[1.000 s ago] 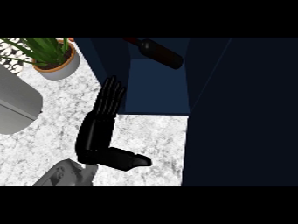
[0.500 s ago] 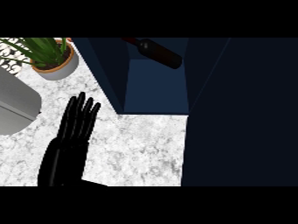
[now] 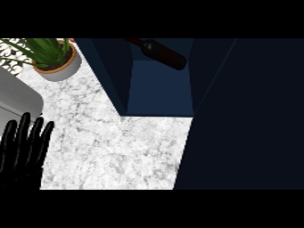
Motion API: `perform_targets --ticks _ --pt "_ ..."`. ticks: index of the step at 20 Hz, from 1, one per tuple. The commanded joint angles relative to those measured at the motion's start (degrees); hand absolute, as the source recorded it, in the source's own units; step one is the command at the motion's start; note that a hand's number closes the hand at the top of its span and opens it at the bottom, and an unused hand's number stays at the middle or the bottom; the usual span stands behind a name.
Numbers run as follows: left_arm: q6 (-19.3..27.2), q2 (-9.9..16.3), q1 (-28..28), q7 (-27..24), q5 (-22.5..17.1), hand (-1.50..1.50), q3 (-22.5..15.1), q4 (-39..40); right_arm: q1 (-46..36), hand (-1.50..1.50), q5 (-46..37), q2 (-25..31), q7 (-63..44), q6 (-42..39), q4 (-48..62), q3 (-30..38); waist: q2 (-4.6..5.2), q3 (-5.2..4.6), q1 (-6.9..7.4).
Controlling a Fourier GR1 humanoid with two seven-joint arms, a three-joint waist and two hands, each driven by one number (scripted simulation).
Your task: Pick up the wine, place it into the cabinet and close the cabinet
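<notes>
- Cabinet (image 3: 161, 89): the dark blue body fills the far centre of the view, and a large dark panel, judged to be its open door (image 3: 253, 116), covers the whole right side. The interior is exposed, so the cabinet is not yet closed.
- Desk (image 3: 115, 151): the marbled top shows bare between the cabinet and the left hand.
- Grey appliance (image 3: 6, 104): it sits at the left edge, just far of the hand, and holds the same place as in the earlier frames.
- Left hand (image 3: 19, 156): open, with fingers straight and pointing away, gripping nothing. It now lies at the near left corner; half a second ago it was nearer the centre of the desk, and a second ago its fingers reached up beside the cabinet's left wall. It has therefore drawn back, well apart from the cabinet.
- Right hand: not visible in the view.
- Potted plant (image 3: 52, 58): it stands at the far left, unmoved.
- Wine (image 3: 162, 52): the dark bottle lies tilted inside the cabinet at its far end, unchanged across the frames.
- Task status (judgement): placing appears complete; closing the door remains, and the retreating hand is not positioned for it.
</notes>
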State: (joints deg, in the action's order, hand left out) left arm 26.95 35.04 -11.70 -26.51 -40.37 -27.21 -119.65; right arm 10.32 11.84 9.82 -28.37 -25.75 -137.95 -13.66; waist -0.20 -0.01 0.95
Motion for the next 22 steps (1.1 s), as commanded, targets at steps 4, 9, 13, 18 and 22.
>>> perform_targets --ticks 4,9,13,18,22 --pt "-10.96 5.72 -13.52 -4.74 -6.9 -1.5 12.21 -2.82 -1.48 1.5 -3.9 -5.36 -7.84 4.96 -5.87 -15.08 -0.25 -0.16 0.55" --pt "-16.55 6.71 -18.38 -4.41 -9.53 -1.5 17.58 -2.99 -9.8 1.5 -15.05 -9.66 -10.39 15.08 -1.0 -27.32 -0.23 -0.19 0.33" --pt "-21.74 8.37 -23.02 -5.29 -12.36 -1.5 25.63 -3.34 -16.9 1.5 -20.88 -9.76 -10.67 21.51 2.12 -33.09 -0.35 -0.16 0.59" --pt "-28.87 9.67 -25.52 -4.06 -15.41 -1.5 31.53 -1.58 -31.63 1.5 -23.04 -9.8 -12.62 30.34 11.26 -33.84 -0.08 -0.14 0.89" --pt "-29.25 10.13 -25.44 -0.82 -18.18 -1.5 34.4 -4.03 -39.6 1.5 -20.4 -9.63 -14.34 36.68 16.45 -32.65 0.04 -0.09 1.2"
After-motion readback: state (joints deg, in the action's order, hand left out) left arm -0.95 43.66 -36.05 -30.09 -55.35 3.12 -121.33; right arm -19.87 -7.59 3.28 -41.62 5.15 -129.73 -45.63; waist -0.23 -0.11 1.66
